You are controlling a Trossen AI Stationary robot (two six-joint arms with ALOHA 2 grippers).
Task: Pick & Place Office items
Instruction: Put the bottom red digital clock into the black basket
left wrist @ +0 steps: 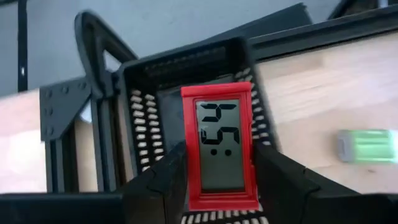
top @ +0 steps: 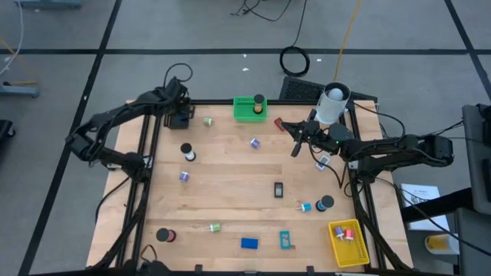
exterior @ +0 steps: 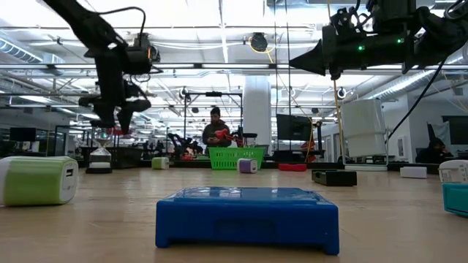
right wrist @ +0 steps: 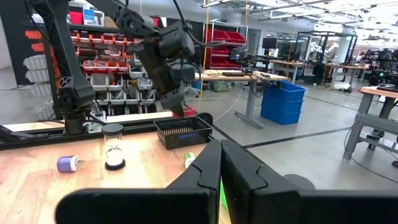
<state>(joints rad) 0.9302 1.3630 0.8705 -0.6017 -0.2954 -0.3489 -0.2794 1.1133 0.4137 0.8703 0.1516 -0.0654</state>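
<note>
While held over the black bin [left wrist: 186, 93] at the table's far left corner: red timer [left wrist: 221, 149], upright, display facing the wrist camera, clamped by its two side edges between the fingers [left wrist: 165, 180] of the left gripper [left wrist: 221, 186].

Placement advice, as judgement only: lower straight down until well inside the mesh walls, then part the fingers; keep clear of the rim to avoid a tip-out; no sideways drift during release.

Left gripper [top: 178, 115], high view: above the black bin [top: 179, 119], grasping the red timer. Low view: same gripper [exterior: 117, 117] raised above the table, something red faintly visible below it.

Right gripper [top: 296, 147]: clenched, empty, parked in the air near the far right, beside the white cylinder [top: 333, 103]; best left idle during the drop.

Remaining on the table [top: 230, 192], well apart: blue block [top: 249, 243], green charger plug, black-capped hourglass [top: 327, 202], purple charger plug, dark rectangular item [top: 279, 189].

Other bins: green bin [top: 247, 109] at the far edge; yellow bin [top: 347, 241] at the near right.
</note>
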